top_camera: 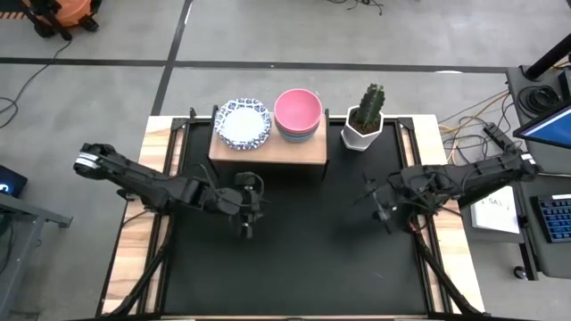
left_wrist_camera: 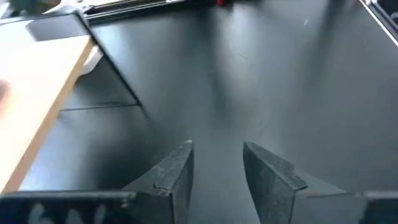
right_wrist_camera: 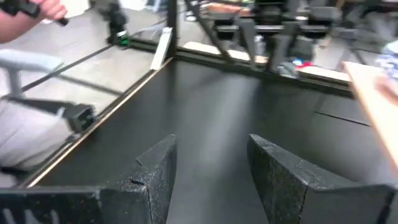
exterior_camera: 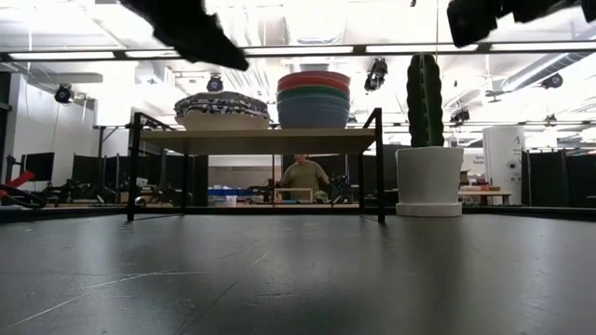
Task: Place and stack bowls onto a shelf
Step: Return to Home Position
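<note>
The left gripper (left_wrist_camera: 217,146) hangs over the bare table (top_camera: 294,259) just in front of the shelf (top_camera: 268,153), fingers spread and holding nothing. The right gripper (right_wrist_camera: 211,140), likewise spread and empty, hovers near the cactus pot (top_camera: 363,130). The likeliest mishap is a careless swing of either arm, which could bump the shelf's front edge or the pot and shake the bowls loose. On the shelf stand two stacks side by side: a patterned stack (top_camera: 243,123), whose plates cannot be counted, and a plain stack (top_camera: 298,112) topped in pink, showing what look like four rims in the low view.
</note>
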`<action>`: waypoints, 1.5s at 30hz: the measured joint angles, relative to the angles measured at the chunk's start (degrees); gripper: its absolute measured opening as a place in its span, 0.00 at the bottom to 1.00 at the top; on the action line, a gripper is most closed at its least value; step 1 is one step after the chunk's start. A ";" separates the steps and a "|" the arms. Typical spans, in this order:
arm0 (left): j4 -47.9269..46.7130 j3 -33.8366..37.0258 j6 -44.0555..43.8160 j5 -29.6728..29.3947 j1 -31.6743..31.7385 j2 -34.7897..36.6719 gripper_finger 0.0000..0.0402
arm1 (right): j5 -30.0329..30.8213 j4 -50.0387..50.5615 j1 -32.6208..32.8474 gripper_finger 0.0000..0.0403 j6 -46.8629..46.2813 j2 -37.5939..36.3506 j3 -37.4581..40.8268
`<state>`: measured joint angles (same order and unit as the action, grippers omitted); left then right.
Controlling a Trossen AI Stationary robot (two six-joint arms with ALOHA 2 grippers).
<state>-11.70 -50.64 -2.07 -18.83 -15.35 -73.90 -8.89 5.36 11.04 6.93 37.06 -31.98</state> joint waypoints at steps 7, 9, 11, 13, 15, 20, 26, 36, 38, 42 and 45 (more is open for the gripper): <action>3.94 10.09 -0.33 -0.59 3.13 14.50 0.17 | -0.39 0.43 -5.34 0.40 -2.74 -8.58 5.72; 5.61 13.12 -0.01 -0.48 3.67 19.31 0.13 | -0.58 1.82 -5.87 0.38 -2.87 -10.46 6.51; 5.84 16.14 -0.19 -0.10 3.80 24.44 0.09 | -0.58 3.02 -6.11 0.37 -2.87 -12.06 6.77; 5.95 19.15 -0.96 -0.09 3.80 29.75 0.05 | -0.58 4.43 -6.19 0.35 -2.82 -13.83 6.76; 5.89 22.06 -2.34 -0.09 3.84 35.05 0.02 | -0.58 5.83 -6.20 0.33 -2.82 -15.33 6.46; 8.74 29.11 -5.24 -0.09 3.84 45.87 0.00 | -0.65 6.72 -6.20 0.30 -2.52 -18.96 6.42; 13.86 36.99 -6.00 -0.09 3.84 53.97 0.00 | -0.61 5.47 -6.20 0.27 -2.23 -22.55 7.29; 19.80 46.46 -8.27 -0.09 3.84 60.77 0.00 | -0.63 1.41 -6.20 0.25 -2.02 -32.57 13.95; 19.80 47.61 -9.06 -0.09 3.84 61.38 0.00 | -0.63 1.03 -6.20 0.25 -2.85 -35.00 15.91; 20.13 50.07 -9.29 -0.06 3.83 62.16 0.00 | -0.59 -0.04 -6.20 0.24 -3.94 -37.01 19.50; 19.92 50.04 -10.03 -0.05 3.84 62.20 0.00 | -0.28 -2.42 -6.20 0.24 -4.03 -35.81 21.39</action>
<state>8.22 -0.60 -12.10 -18.88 -11.51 -11.70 -9.17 2.93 4.84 2.90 1.26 -10.59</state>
